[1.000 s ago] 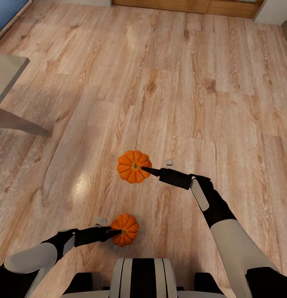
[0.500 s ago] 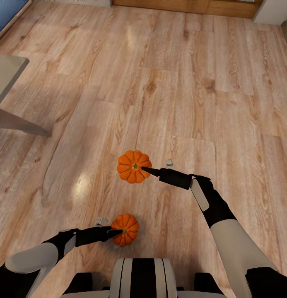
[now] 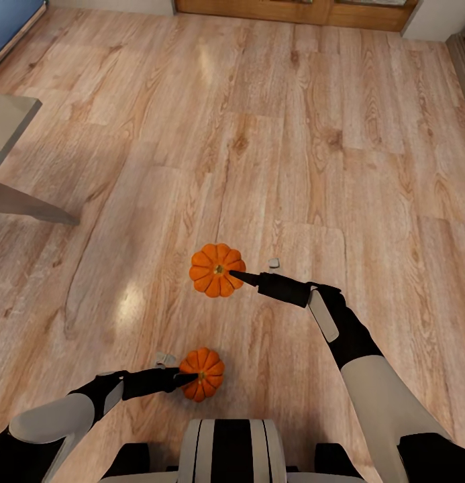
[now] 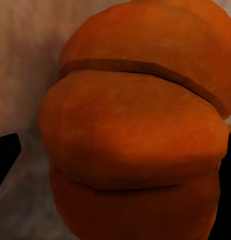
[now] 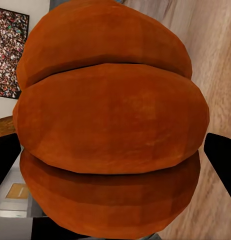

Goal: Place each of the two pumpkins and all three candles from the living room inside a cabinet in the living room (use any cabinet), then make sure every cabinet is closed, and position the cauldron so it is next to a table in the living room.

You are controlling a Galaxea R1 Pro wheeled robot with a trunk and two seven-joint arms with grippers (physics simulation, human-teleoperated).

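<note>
Above plank floor [image 3: 366, 134]: left gripper [image 3: 189, 377] clamping near pumpkin [image 3: 204, 376], right gripper [image 3: 236, 275] clamping far pumpkin [image 3: 212, 267]; probably light, rigid, smooth-ribbed; best pinched across flanks.

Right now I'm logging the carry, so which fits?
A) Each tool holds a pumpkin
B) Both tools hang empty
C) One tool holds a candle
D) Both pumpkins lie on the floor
A: the left tool grips one pumpkin, and the right tool grips the other pumpkin.

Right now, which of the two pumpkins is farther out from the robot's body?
The pumpkin in the right gripper: that pumpkin sits farther forward over the floor than the left gripper's pumpkin, close by the trunk.
</note>
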